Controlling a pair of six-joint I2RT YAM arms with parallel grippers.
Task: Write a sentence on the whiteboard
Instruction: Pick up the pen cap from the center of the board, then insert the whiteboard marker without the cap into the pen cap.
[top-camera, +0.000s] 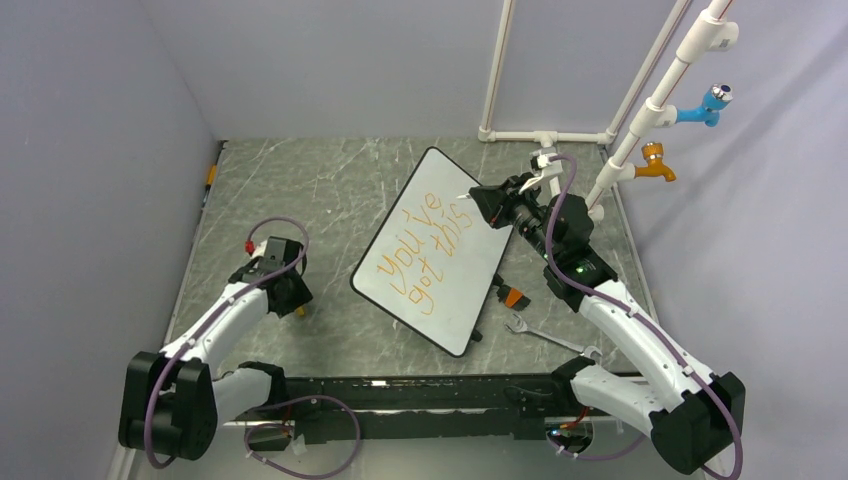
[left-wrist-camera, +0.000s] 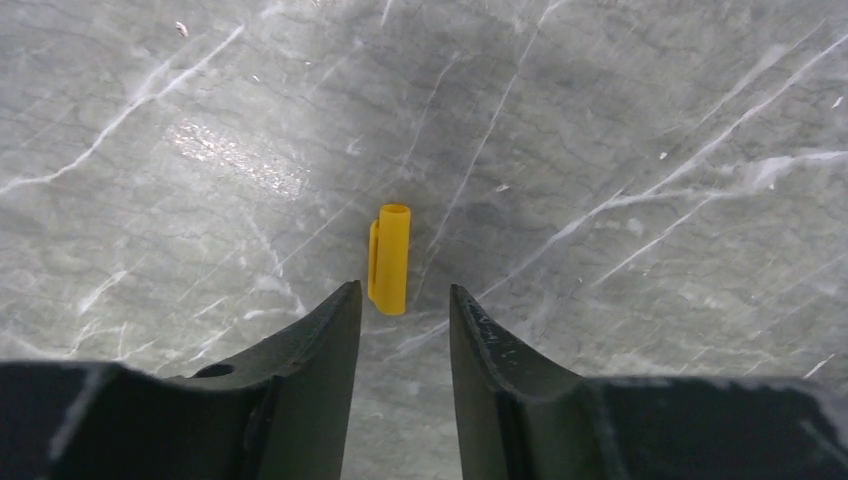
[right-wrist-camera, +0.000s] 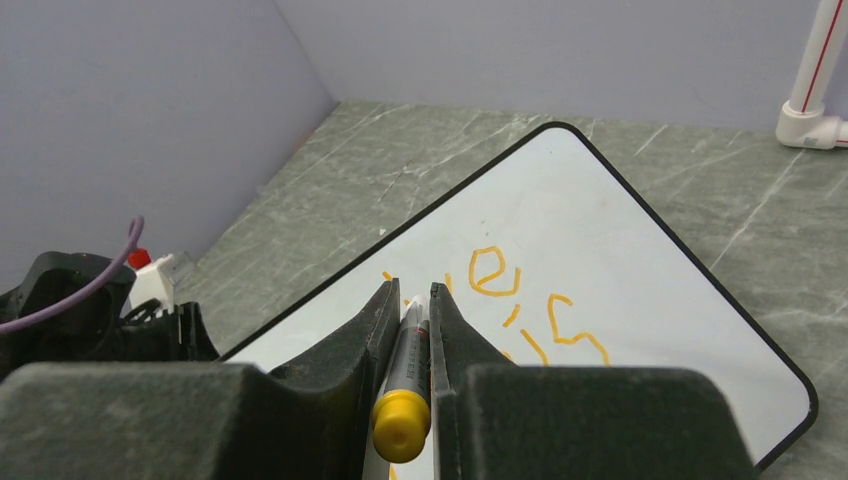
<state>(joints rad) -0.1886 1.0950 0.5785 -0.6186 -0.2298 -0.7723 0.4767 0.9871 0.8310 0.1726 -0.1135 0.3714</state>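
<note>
The whiteboard (top-camera: 452, 310) lies at a slant in the middle of the table. The sentence (top-camera: 425, 248) on it reads "You've got this" in orange, in two lines. My right gripper (top-camera: 478, 206) hovers over the board's far right side, shut on a marker (right-wrist-camera: 410, 385) with a yellow end cap. In the right wrist view the whiteboard (right-wrist-camera: 610, 220) and the letters of the sentence (right-wrist-camera: 495, 272) show beyond the gripper (right-wrist-camera: 412, 290). My left gripper (top-camera: 292, 297) points down at the table on the left. A yellow marker cap (left-wrist-camera: 389, 258) lies flat there, its near end between the fingertips of the open left gripper (left-wrist-camera: 403, 290), untouched.
A wrench (top-camera: 540, 333) and a small orange and black object (top-camera: 510, 295) lie right of the board. A white pipe frame (top-camera: 650, 110) with a blue tap (top-camera: 708, 104) and an orange tap (top-camera: 655, 162) rises at the back right. Grey walls close in three sides.
</note>
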